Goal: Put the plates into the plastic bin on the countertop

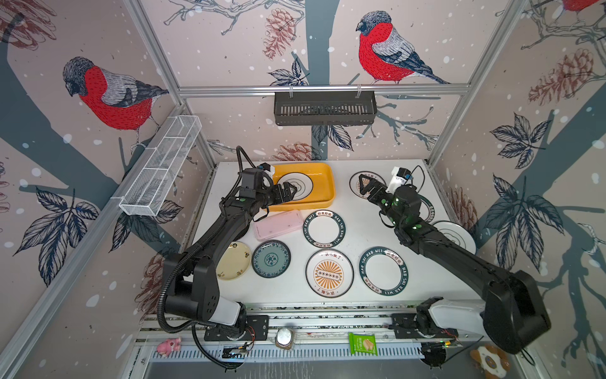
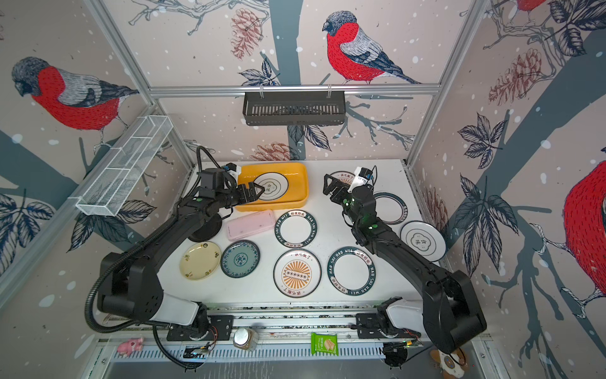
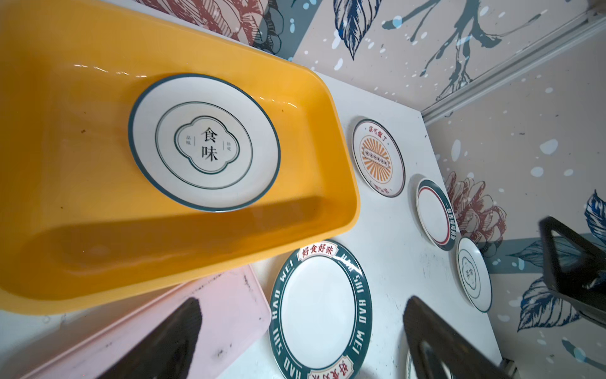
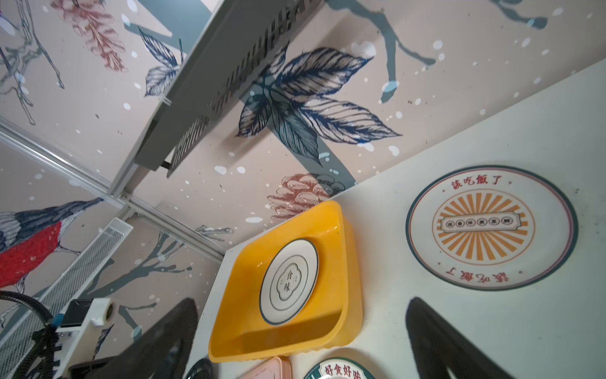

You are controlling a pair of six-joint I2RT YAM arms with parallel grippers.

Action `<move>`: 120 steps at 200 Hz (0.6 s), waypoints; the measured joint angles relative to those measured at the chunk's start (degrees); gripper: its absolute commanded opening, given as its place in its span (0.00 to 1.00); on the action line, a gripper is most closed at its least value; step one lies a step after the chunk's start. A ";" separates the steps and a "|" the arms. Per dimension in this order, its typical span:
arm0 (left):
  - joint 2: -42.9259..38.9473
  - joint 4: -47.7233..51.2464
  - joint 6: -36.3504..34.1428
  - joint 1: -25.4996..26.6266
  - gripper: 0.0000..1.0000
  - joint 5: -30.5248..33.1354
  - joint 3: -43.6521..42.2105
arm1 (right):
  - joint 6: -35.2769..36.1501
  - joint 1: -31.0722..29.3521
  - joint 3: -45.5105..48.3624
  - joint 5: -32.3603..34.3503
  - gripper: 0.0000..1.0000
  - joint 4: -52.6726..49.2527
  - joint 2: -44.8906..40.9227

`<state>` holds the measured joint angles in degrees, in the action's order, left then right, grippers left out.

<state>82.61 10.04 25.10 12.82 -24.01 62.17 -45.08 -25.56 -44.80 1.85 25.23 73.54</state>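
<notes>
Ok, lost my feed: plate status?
Left claw open, right claw open, both empty. One cloud plate in yellow bin, other plates on countertop. Pink box beside bin, not blocking.

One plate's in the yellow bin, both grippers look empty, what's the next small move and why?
Probably lower the right gripper onto the rim of the white round plate with the orange sunburst centre. Its open, empty jaws hover over it on the white countertop; the yellow plastic bin holds only one cloud-emblem plate.

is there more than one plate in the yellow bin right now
No, the left wrist view shows only one cloud-emblem plate lying flat in the yellow bin, with bare bin floor all around it.
</notes>
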 measured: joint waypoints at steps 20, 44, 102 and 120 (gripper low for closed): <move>-2.60 0.24 -1.03 2.36 0.96 -1.57 -1.90 | -1.38 0.17 1.29 -2.62 1.00 -1.18 1.03; -3.63 0.98 -3.06 3.93 0.96 -5.84 -1.73 | -3.13 0.94 4.48 -5.53 1.00 -1.33 0.74; -0.52 0.55 -5.66 16.96 0.96 -11.10 -1.01 | -4.57 6.32 7.78 -7.34 1.00 -15.37 -8.31; 1.55 0.57 -6.84 20.22 0.96 -12.83 -0.94 | -4.63 8.24 10.14 -7.28 1.00 -22.16 -13.03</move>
<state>84.16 10.61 18.26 33.04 -36.84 61.23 -49.71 -17.32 -34.65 -5.43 3.07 60.51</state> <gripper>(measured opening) 0.963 0.996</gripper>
